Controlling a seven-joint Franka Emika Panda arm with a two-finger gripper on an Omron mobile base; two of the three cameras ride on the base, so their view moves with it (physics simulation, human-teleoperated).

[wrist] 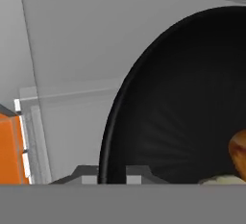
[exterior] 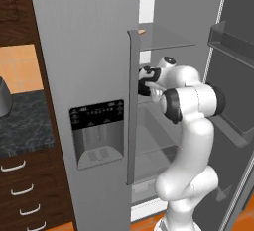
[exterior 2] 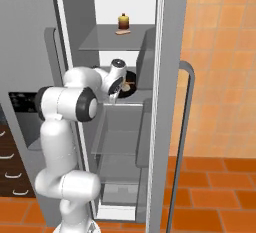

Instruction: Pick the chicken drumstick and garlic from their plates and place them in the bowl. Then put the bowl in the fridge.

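Inside the open fridge [exterior 2: 170, 52], the end effector [wrist: 113, 174] pinched the black bowl [wrist: 192, 103] by its rim over a glass shelf [wrist: 72, 98], chicken drumstick [wrist: 239, 152] and garlic [wrist: 223, 180] lying near the bowl's middle.

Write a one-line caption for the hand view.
Gripper astride the black bowl rim inside the fridge; drumstick and garlic inside.

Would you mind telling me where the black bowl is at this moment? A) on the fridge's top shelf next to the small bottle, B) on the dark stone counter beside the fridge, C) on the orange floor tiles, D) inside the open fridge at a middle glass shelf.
D: the bowl sits inside the fridge at a middle shelf, with the end effector straddling its rim, one shelf below the small bottle.
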